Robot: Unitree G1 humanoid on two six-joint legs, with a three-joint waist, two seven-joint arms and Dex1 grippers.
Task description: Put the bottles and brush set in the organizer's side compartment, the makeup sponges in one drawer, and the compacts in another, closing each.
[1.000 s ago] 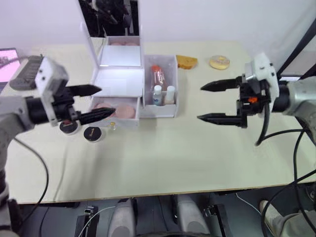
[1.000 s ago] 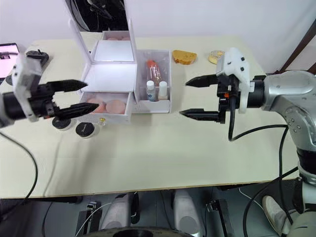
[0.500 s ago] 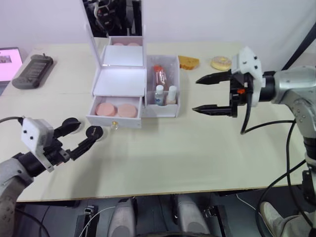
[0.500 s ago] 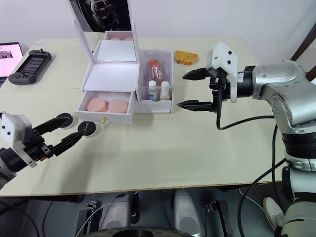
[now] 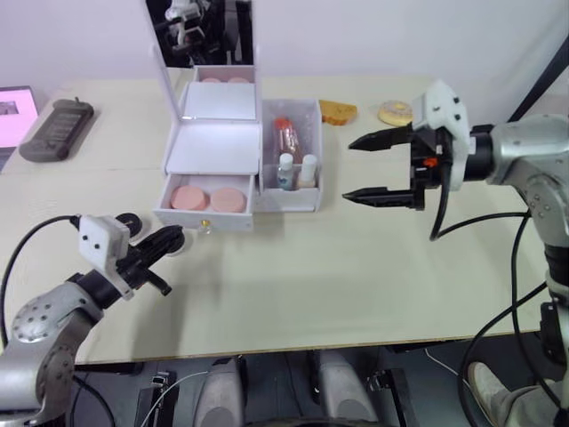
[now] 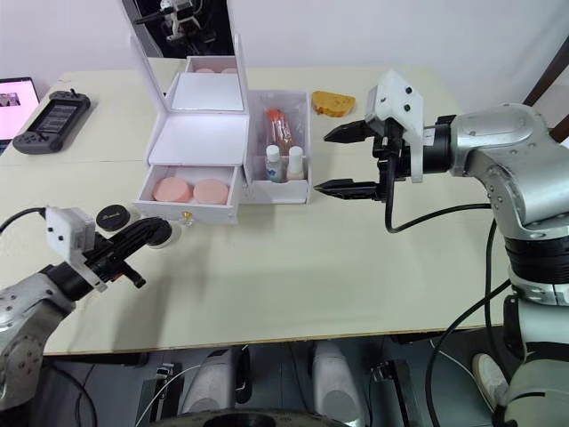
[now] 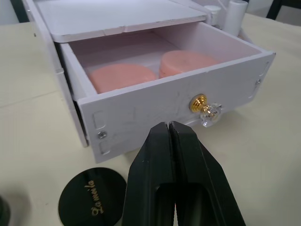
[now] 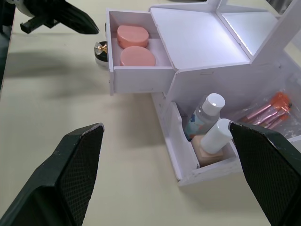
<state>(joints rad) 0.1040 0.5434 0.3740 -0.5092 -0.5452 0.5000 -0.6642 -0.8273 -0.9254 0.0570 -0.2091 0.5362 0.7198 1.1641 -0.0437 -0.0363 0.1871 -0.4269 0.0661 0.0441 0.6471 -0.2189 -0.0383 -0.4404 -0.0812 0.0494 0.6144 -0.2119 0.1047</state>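
In the pulled-out upper drawer (image 7: 155,89) of the white plastic organizer (image 5: 218,147) with its upright mirror, you can see the two flat round pink makeup sponges (image 5: 208,198) lying side by side. That part looks done, but the drawer is not shut yet. Your left gripper (image 7: 171,141) has its jaws pressed together, holding nothing, and points at the drawer front just below the gold knob (image 7: 199,102). I think it is set like that to push the drawer in. The tall open side compartment (image 5: 291,191) already holds the two white-capped bottles (image 8: 209,127) and the bagged brush set (image 8: 268,113). The two round black compacts (image 6: 133,227) sit on the worktop (image 5: 356,267) beside the left gripper, waiting for the other drawer. Your right gripper (image 5: 369,167) hangs near the side compartment, jaws wide apart and empty.
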